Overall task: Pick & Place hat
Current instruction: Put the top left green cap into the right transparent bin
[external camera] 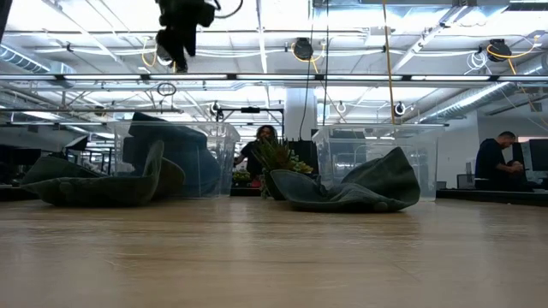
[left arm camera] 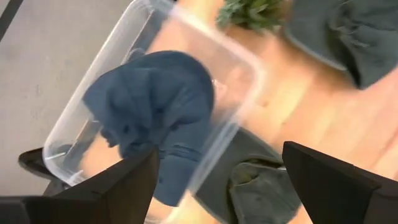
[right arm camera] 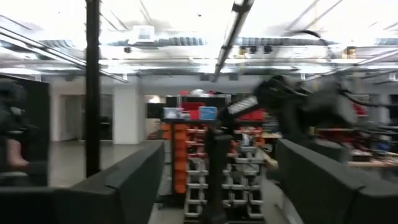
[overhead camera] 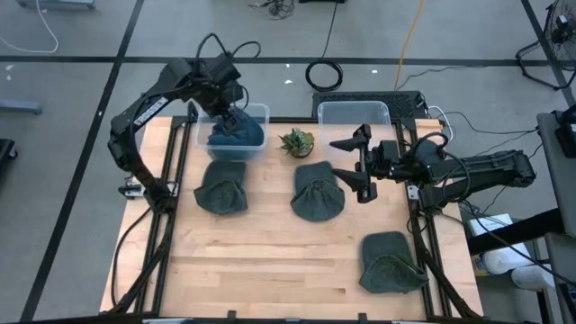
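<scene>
A blue hat (overhead camera: 238,133) lies crumpled inside the left clear bin (overhead camera: 205,142) at the table's far side; it also shows in the left wrist view (left arm camera: 155,106). My left gripper (overhead camera: 232,113) hovers above that bin, open and empty (left arm camera: 221,152), high over the table in the low view (external camera: 180,38). Three dark green hats rest on the table: one in front of the left bin (overhead camera: 221,189), one at the centre (overhead camera: 317,193), one at the near right (overhead camera: 389,261). My right gripper (overhead camera: 347,162) is open and empty, held level right of the centre hat, pointing toward the table's left.
A second clear bin (overhead camera: 354,112) stands at the far right with nothing in it. A small potted plant (overhead camera: 296,141) sits between the two bins. The near left half of the wooden table (overhead camera: 252,270) is bare. People show in the room beyond the table (external camera: 501,162).
</scene>
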Available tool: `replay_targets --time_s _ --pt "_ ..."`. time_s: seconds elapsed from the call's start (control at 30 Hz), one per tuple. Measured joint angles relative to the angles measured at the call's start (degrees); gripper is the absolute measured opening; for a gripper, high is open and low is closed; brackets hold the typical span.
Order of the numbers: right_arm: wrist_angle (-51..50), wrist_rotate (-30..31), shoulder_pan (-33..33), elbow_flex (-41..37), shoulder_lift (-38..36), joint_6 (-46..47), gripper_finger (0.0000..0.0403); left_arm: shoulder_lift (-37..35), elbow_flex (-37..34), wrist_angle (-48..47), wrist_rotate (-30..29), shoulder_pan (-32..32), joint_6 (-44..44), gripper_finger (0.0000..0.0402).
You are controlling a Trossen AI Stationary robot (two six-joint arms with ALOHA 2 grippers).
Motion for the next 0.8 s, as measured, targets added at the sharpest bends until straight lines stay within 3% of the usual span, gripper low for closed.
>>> replay_targets --time_s 0.23,0.8 --pt "-2.4 7.4 0.0 0.0 0.0 2.7 0.0368 -3.4 0.0 0.0 0.0 -10.3 -1.7 0.0336" --pt "-12.2 10.3 -0.5 1.7 0.0 3.8 0.0370 -3.7 0.0 0.1 -0.3 -34.3 -13.5 0.0314"
